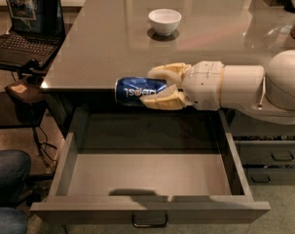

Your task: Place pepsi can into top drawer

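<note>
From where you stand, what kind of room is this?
Probably an office kitchenette or test kitchen: a long grey counter with a white bowl, pull-out drawers below, and a laptop alongside. The gripper holds the pepsi can at the counter's edge above the open top drawer.

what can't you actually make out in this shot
- Camera view: the right end of the pepsi can is covered by the fingers of the gripper, which is shut on it above the open top drawer.
- Camera view: the arm is cut off by the right edge; its base is unseen.
- Camera view: the person is cut off by the left edge; only legs in jeans show.
</note>
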Controlling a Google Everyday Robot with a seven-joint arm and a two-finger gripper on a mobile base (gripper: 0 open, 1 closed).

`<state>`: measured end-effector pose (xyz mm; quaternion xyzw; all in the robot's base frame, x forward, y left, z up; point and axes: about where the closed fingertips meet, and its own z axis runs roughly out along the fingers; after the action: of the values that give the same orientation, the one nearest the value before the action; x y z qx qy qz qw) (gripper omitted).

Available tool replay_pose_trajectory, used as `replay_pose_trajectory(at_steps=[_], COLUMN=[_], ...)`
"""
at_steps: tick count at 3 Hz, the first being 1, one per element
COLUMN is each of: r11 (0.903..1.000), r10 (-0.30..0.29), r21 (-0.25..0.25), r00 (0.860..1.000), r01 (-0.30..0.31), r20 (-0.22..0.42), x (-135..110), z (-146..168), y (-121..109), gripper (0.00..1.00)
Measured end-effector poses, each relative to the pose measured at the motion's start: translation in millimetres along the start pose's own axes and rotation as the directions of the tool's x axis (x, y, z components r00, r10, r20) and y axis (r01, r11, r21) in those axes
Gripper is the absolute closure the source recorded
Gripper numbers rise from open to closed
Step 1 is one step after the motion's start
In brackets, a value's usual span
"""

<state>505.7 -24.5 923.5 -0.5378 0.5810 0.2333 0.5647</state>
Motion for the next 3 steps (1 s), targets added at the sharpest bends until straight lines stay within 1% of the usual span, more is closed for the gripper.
replay_pose_trajectory(at_steps=[1,2,3], r11=[1.0000,0.9999,0.9991], r10=[0.002,0.005,-0.042], r21=[-0.001,-0.015,-0.001], r00=[1.000,0.999,0.992], r01=[-0.002,-0.006,0.042], r20=[0.002,-0.038,-0.117], x=[1,31,78], z=[0,25,52], y=[0,19,43], gripper=[1.00,1.00,1.00])
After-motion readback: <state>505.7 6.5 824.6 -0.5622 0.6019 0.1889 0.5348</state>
